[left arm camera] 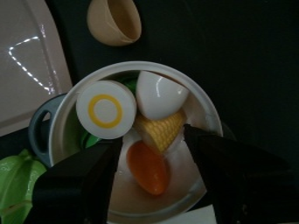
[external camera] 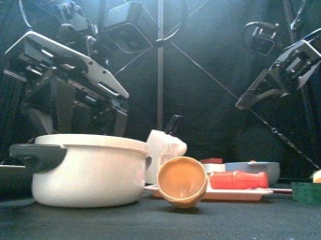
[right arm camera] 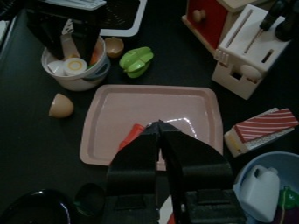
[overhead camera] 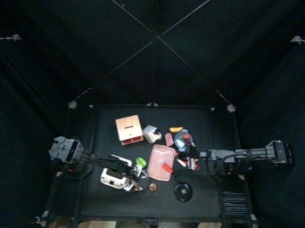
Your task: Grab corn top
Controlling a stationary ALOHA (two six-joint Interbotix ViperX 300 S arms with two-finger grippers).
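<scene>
Over the white bowl [left arm camera: 198, 114]: left end effector [left arm camera: 149, 179] hangs with its two dark jaws spread wide apart, one on each side of the food, clamped on nothing.
Corn top [left arm camera: 163, 131]: a short yellow wedge of kernels lying inside the bowl, near its middle, in the gap between the open jaws.
Long axis of corn: runs along the line from the jaws toward the white egg-shaped piece [left arm camera: 159, 91], the narrow end toward the jaws; whether it lies flat or tilted cannot be told.
Look of corn: pale yellow, ribbed with kernel rows, broader at the end that meets the white piece.
Neighbours in the bowl: an egg slice [left arm camera: 105, 110] with a yellow ring beside the corn; an orange piece [left arm camera: 149, 166] just beside the corn's narrow end; both appear to touch it.
Outside the bowl: a tan cup [left arm camera: 114, 19] lies close by; a green leafy item [left arm camera: 14, 175] sits against the bowl's edge.
Left arm pose: wrist angled down over the bowl, beside the pink tray [right arm camera: 205, 109].
Right end effector [right arm camera: 160, 131]: jaws pressed together, empty, poised over the pink tray, away from the bowl.
Desk [overhead camera: 202, 125]: black, carrying all of these.
</scene>
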